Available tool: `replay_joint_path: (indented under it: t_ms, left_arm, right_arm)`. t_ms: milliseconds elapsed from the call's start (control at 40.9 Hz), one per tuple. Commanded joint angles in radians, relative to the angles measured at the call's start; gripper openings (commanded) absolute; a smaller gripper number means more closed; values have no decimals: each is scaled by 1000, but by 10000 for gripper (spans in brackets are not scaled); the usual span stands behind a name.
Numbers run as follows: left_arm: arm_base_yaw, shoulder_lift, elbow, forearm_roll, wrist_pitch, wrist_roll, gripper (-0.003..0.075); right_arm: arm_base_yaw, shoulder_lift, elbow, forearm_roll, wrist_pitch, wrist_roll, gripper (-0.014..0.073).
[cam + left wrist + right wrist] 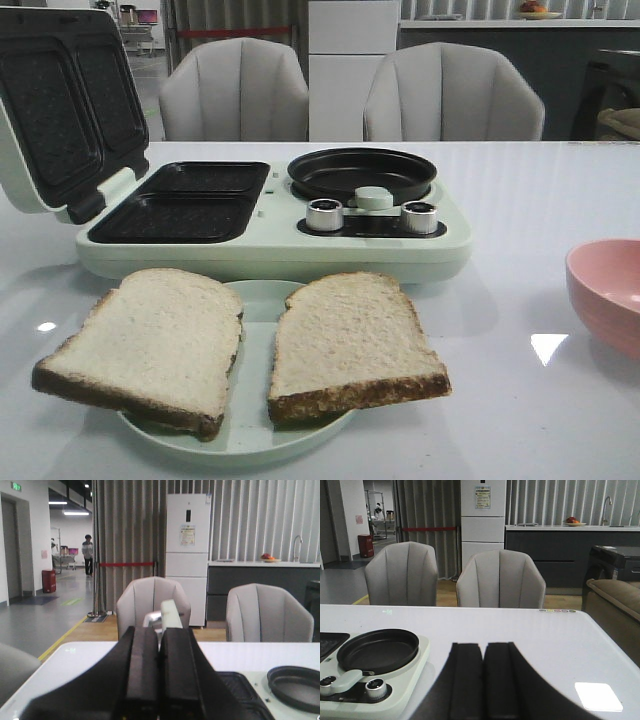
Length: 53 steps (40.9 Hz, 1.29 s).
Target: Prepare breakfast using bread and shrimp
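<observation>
Front view: no arm or gripper in frame; two slices of bread, left slice (150, 345) and right slice (350, 345), lying side by side on a pale green plate (250, 430) in the lower centre, both overhanging its rim, just in front of a mint breakfast maker (280, 250) with lid (60, 110) swung open at upper left, black sandwich plates (185, 200), a round black pan (362, 172) and two silver knobs (323, 214). Pink bowl (608, 295) at right edge on the white table (520, 400); no shrimp to be seen. Left wrist view: left gripper (159, 675) held level, black fingers pressed together, nothing between; grey chairs (152, 605), a white fridge (187, 555) and a corridor beyond. Right wrist view: right gripper (483, 680) likewise level above bare tabletop, fingers closed against each other, empty; pan lower left, sofa (615, 597) at right.
</observation>
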<state>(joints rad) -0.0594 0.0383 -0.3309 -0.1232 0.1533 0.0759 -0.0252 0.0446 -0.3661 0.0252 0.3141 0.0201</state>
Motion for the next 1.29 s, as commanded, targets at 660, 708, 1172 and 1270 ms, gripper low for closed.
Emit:
replay_joint_path:
  t_ms: [660, 708, 1172, 1270]
  left_arm:
    - [-5, 532, -324, -29, 353, -8, 98]
    - [-5, 552, -317, -35, 351, -8, 98]
    - [-54, 707, -313, -35, 400, 55, 601]
    - [-141, 739, -313, -30, 393, 121, 572]
  right_arm:
    - [-3, 579, -279, 3, 282, -3, 46]
    - [-3, 607, -279, 2, 290, -3, 55]
    - [-3, 773, -279, 2, 282, -3, 570]
    - [-3, 795, -279, 4, 289, -3, 570]
